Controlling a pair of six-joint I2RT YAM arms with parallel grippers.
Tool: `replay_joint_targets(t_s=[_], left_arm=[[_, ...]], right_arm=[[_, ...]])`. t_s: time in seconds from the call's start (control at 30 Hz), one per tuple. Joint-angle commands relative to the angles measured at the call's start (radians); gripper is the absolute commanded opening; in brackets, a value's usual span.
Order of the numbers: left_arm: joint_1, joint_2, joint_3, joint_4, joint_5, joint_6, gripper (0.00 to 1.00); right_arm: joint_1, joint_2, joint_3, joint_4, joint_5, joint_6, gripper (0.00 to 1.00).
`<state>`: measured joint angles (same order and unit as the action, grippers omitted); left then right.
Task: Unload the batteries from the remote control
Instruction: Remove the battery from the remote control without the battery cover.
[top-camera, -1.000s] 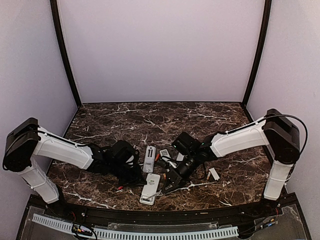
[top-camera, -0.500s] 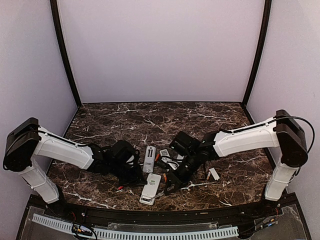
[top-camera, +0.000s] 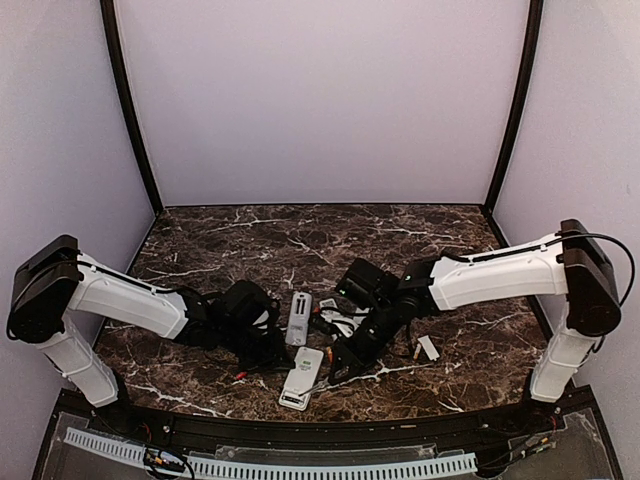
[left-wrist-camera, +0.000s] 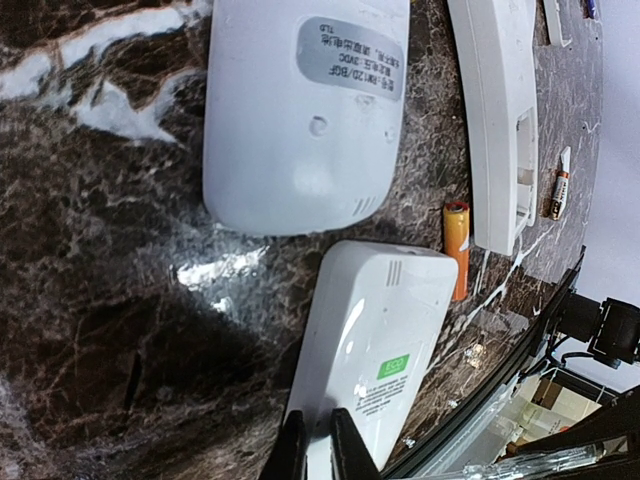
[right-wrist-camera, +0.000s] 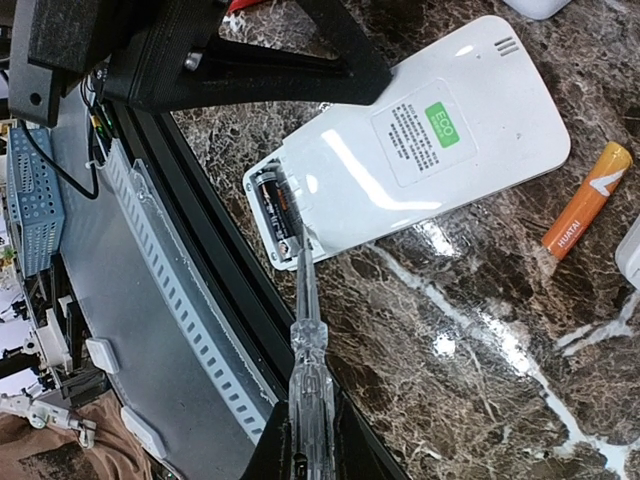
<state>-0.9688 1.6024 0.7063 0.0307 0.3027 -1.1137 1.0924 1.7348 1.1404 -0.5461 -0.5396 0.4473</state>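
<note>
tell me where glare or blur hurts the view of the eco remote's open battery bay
right wrist: a glare streak crosses the remote, but the battery in its open end is sharp. left wrist: glare on the marble table, that end not visible. top external: too small to tell.

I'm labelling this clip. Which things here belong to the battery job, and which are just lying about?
In the job: ECO remote, its battery, screwdriver, right pincer, left pincer.
Lying about: orange battery, already out; big remote; slim remote; cover plate.
</note>
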Motion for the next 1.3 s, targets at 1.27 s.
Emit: replay_joint_targets(t_s=[1.27], left_arm=[[-0.025, 0.046, -0.002, 0.015, 0.066, -0.007, 0.09]], right_arm=[[-0.109, 0.106, -0.163, 0.415, -0.426, 0.151, 0.00]])
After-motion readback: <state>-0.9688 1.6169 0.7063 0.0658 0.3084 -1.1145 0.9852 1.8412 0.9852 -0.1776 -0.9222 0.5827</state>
